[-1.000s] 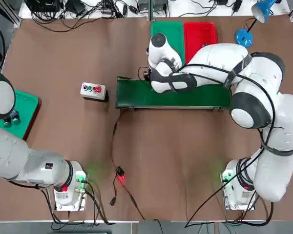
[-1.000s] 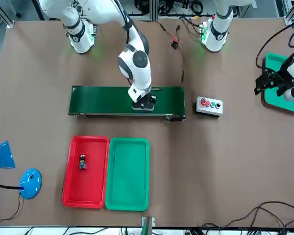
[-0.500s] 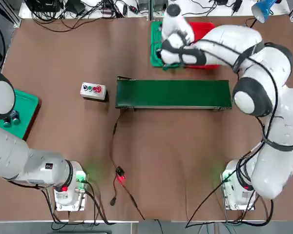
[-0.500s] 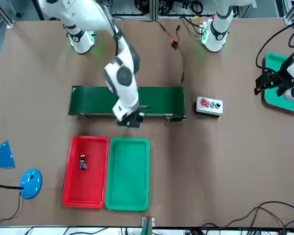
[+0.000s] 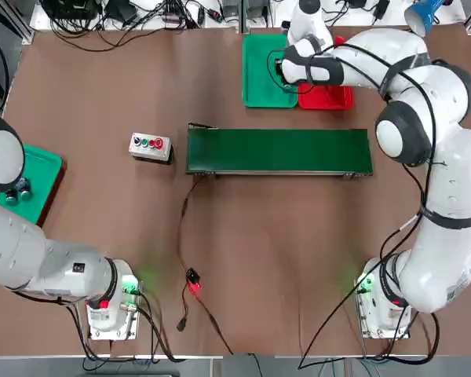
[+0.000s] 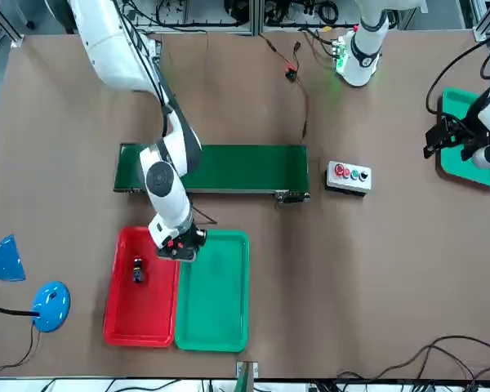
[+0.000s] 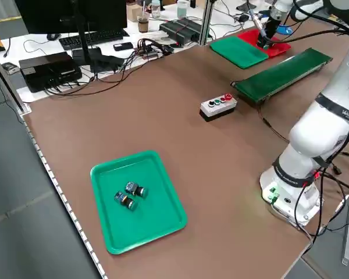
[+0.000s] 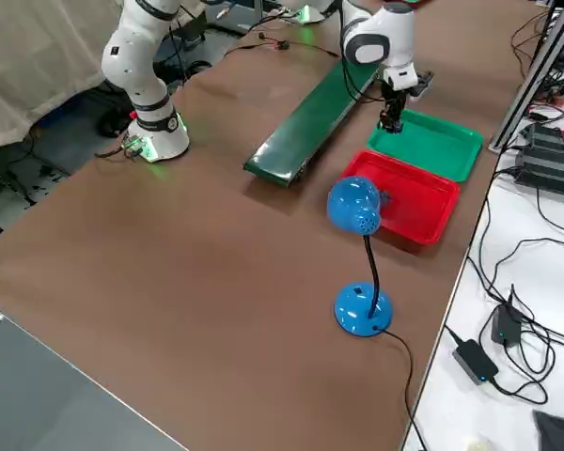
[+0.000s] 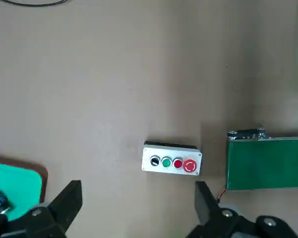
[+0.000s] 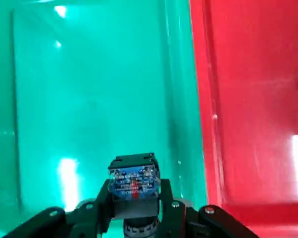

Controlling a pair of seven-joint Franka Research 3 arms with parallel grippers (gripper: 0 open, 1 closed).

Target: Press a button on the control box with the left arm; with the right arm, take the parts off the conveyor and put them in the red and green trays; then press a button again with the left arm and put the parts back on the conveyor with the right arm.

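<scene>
Right gripper (image 6: 180,249): moved off belt (image 5: 279,151), now over green tray (image 5: 261,78), clamped on blue part (image 10: 133,179).
Left gripper (image 9: 136,198): parked, fingers apart.
Next: likely drop part.

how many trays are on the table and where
3. The red tray and the green tray sit side by side across the conveyor from the arms. A second green tray, holding two small parts, lies at the robot's left near the left gripper.
</scene>
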